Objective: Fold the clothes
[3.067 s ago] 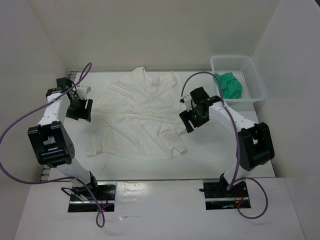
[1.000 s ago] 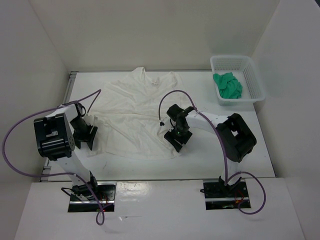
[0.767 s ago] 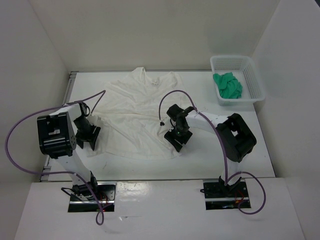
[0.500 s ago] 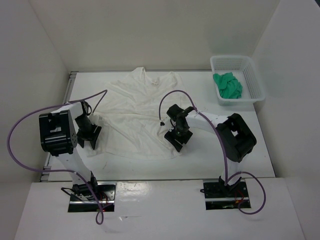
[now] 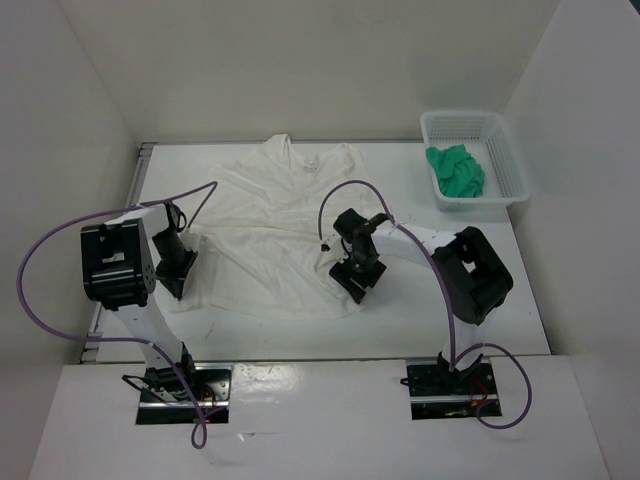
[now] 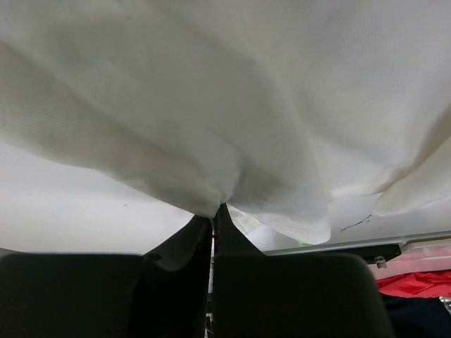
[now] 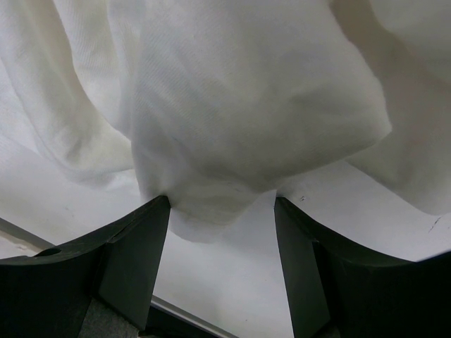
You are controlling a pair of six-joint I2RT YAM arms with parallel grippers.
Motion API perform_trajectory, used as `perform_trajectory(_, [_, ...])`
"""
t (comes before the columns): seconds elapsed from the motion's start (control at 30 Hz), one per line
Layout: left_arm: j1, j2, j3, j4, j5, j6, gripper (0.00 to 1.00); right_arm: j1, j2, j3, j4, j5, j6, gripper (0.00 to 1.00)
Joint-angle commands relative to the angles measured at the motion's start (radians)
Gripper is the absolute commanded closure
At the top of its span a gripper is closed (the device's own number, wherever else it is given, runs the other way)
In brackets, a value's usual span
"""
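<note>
1. Nearest the camera above, the two arm bases sit bolted at the near edge of the worktop (image 5: 430, 315), with purple cables looping off each arm.
2. The left pincer (image 5: 178, 272) is down at the near left edge of the white garment (image 5: 270, 215). In the left wrist view its fingers (image 6: 176, 246) are pressed together, and a small fold of the fabric is nipped between their tips, so this pincer holds the garment.
3. The right pincer (image 5: 358, 281) is down at the garment's near right corner. In the right wrist view its fingers (image 7: 144, 239) stand wide apart. A rounded lobe of the hem hangs in the gap between them, and nothing is clamped.
4. The white garment lies spread and wrinkled across the middle of the worktop. Its hem points toward the arms and its neck opening toward the far wall. Creases run across it between the two pincers.
5. Bare worktop shows in front of the hem and to the garment's right.
6. At the far right corner stands a white mesh basket (image 5: 462, 116), well apart from the garment.
7. A bright green cloth (image 5: 456, 170) lies crumpled inside the basket.
</note>
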Motion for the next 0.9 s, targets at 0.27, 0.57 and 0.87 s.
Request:
perform_trajectory(0.27, [0.047,-0.083,0.125,-0.01,0.223,0.03,1.0,0.011,-0.001,-0.018,0.014,0.026,0.016,0.37])
perform_trajectory(0.57, [0.047,-0.152,0.11,0.068,0.37,-0.028,1.0,0.011,-0.051,-0.009,0.025,0.017,0.016,0.38])
perform_trajectory(0.87, [0.057,-0.21,0.051,0.13,0.39,-0.057,1.0,0.011,0.028,0.0,0.006,0.017,0.007,0.96])
